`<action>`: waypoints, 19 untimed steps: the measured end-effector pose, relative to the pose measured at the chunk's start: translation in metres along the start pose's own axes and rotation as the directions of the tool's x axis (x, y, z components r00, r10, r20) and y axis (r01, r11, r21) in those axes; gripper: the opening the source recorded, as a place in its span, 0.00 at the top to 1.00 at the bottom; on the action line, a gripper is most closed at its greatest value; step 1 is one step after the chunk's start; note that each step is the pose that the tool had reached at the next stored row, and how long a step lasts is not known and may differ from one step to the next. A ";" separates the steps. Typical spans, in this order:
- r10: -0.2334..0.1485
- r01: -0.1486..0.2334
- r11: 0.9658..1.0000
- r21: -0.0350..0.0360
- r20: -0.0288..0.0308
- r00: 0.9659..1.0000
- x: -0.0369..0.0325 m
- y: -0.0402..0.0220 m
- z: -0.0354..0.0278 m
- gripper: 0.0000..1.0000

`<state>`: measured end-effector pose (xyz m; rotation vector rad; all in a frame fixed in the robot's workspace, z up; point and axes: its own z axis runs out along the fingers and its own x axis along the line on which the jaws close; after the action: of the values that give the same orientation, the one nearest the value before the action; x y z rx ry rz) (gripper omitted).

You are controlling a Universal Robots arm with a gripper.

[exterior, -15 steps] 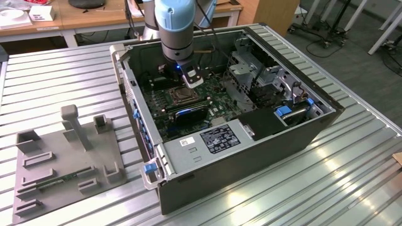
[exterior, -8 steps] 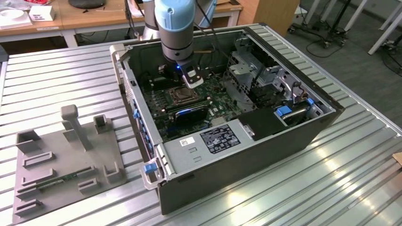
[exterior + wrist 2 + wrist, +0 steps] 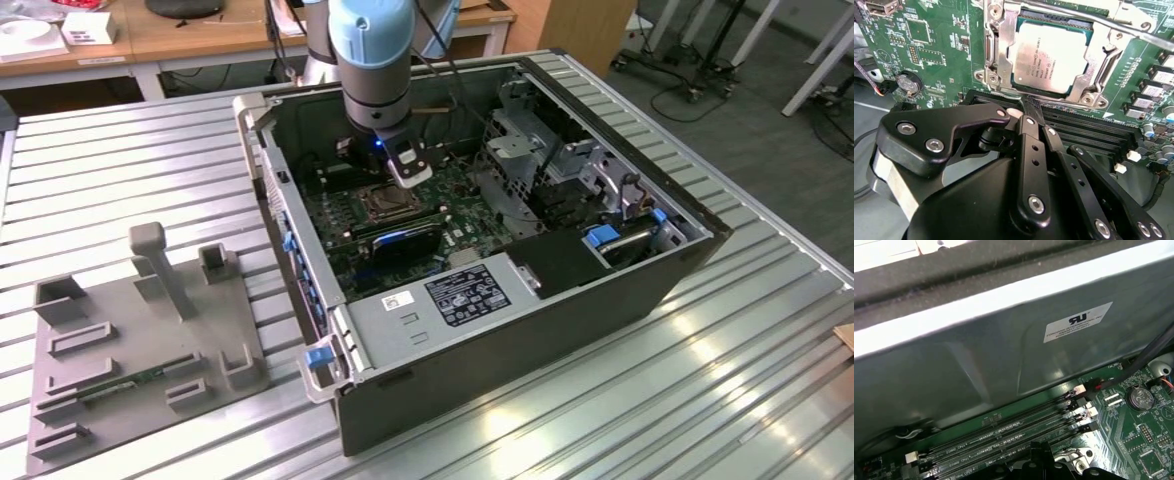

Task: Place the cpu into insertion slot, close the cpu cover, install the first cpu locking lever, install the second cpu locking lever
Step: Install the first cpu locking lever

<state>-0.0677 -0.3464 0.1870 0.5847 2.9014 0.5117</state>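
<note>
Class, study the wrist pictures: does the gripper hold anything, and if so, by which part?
Nothing is held. The gripper has its fingers shut together, empty, just beside the insertion slot, where the cpu already sits under the closed cpu cover.

Place: I am working in what is looking like a robotics lab or hardware workshop.
Bench: I am standing over a ribbed silver aluminium-profile table [image 3: 747, 330].
Workpiece: an opened black desktop computer case [image 3: 534, 330] is lying on it, exposing a green motherboard [image 3: 939, 45].
Fixture: a flat grey plastic holder tray with upright blocks [image 3: 134, 360] is sitting beside it.
Surroundings: wooden desks [image 3: 200, 40] and wheeled white equipment stands [image 3: 694, 60] are lining the grey floor behind.
</note>
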 end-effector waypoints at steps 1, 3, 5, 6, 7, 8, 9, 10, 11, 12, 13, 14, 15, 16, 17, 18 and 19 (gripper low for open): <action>0.000 0.000 1.000 0.000 0.000 1.000 0.0000 -0.0001 0.0003 0.90; 0.000 0.000 1.000 0.000 0.000 1.000 0.0001 -0.0001 0.0005 0.90; 0.000 0.000 1.000 0.001 0.000 1.000 0.0001 -0.0001 0.0006 0.90; 0.000 0.000 1.000 0.001 0.000 1.000 0.0001 -0.0001 0.0006 0.90; 0.000 0.000 1.000 0.001 0.000 1.000 0.0002 0.0000 0.0006 0.90; 0.000 0.000 1.000 0.001 0.000 1.000 0.0002 0.0001 0.0007 0.90; 0.000 0.000 1.000 0.001 0.000 1.000 0.0002 0.0001 0.0007 0.90; 0.000 0.000 1.000 0.001 0.000 1.000 0.0002 0.0002 0.0007 0.90; 0.000 0.000 1.000 0.001 0.000 1.000 0.0003 0.0004 0.0007 0.90; 0.000 0.000 1.000 0.001 0.000 1.000 0.0004 0.0005 0.0008 0.90; 0.000 0.000 1.000 0.001 0.000 1.000 0.0004 0.0006 0.0008 0.90; 0.000 0.000 1.000 0.001 0.000 1.000 0.0005 0.0007 0.0009 0.90; 0.000 0.000 1.000 0.001 0.000 1.000 0.0005 0.0008 0.0009 0.90; 0.000 0.000 1.000 0.001 0.000 1.000 0.0005 0.0009 0.0010 0.90; 0.000 0.000 1.000 0.001 0.000 1.000 0.0004 0.0009 0.0010 0.90; 0.000 0.000 1.000 0.001 0.000 1.000 0.0003 0.0010 0.0010 0.90; 0.000 0.000 1.000 0.001 0.000 1.000 0.0002 0.0011 0.0010 0.90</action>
<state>-0.0673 -0.3451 0.1865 0.5848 2.9017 0.5104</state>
